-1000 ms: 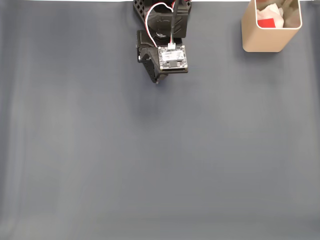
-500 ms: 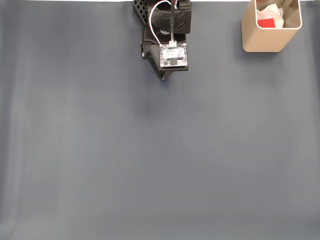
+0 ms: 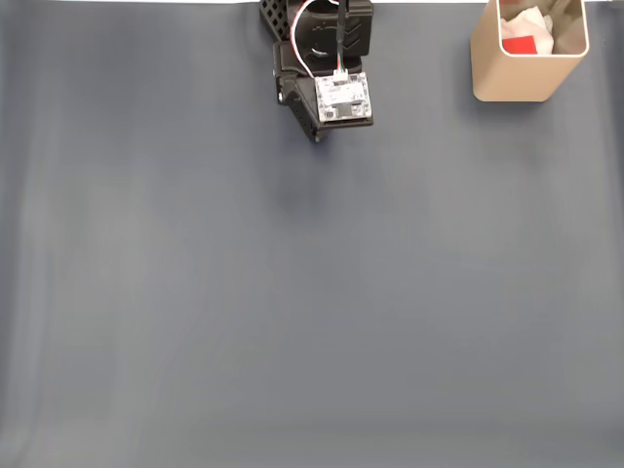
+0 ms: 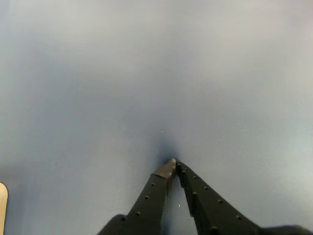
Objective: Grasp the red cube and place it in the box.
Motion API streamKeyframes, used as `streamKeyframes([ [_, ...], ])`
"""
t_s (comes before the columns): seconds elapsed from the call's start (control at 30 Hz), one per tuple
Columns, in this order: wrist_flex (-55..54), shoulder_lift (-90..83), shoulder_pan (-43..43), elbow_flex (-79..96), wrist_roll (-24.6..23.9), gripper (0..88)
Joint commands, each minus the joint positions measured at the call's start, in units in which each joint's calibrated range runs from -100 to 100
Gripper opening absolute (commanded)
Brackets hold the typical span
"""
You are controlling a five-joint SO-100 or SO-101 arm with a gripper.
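Red shows inside the box [image 3: 529,54]: the cube [image 3: 521,44] lies there beside a white wad [image 3: 538,24], its facing unclear. The box stands upright at the table's [image 3: 312,292] far right corner. In the wrist view, the tool [image 4: 172,163] is clenched, empty, tips touching.

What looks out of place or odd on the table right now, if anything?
Nothing stands out. The box stands upright at the top right of the fixed view, with the red cube inside beside a white wad. The pincer is shut and empty above bare table.
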Motion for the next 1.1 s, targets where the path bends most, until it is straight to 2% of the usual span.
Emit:
streamKeyframes([
  [0.0,3.32,0.09,0.37,0.55,0.2,0.1],
  [0.13,4.71,0.09,0.08,0.55,-2.05,0.1],
  [1.07,4.71,0.09,0.01,0.55,-1.66,0.8],
])
